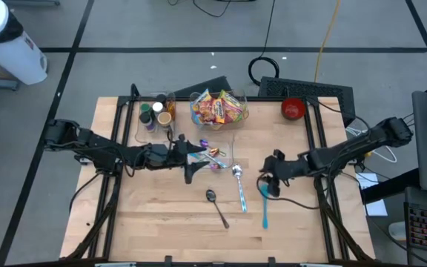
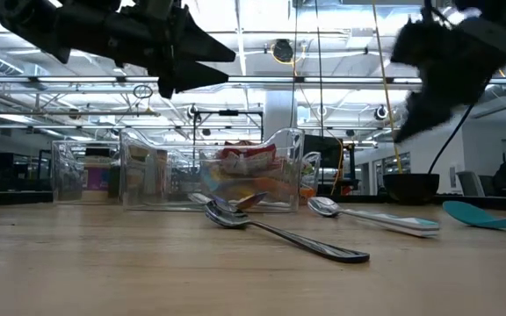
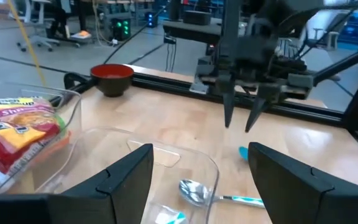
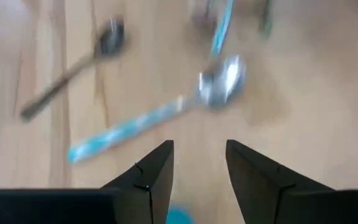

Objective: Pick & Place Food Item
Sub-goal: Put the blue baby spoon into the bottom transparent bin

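A clear bin of snack packets (image 1: 219, 107) stands at the table's far middle and also shows in the left wrist view (image 3: 17, 127). In front of it a clear dish (image 1: 224, 142) holds a few colourful utensils (image 1: 212, 153). My left gripper (image 1: 199, 156) hovers over the dish's left side, open and empty, and its own view (image 3: 201, 155) looks over the dish rim (image 3: 166, 140). My right gripper (image 1: 267, 184) is open and empty above the table right of the spoons, and its own view (image 4: 199, 149) looks down on them.
A metal spoon (image 1: 217, 206), a teal-handled spoon (image 1: 239, 185) and a teal spatula (image 1: 265, 209) lie on the wood near the middle. A red bowl (image 1: 293, 109) stands at the far right. A clear box of small bottles (image 1: 154, 115) stands at the far left.
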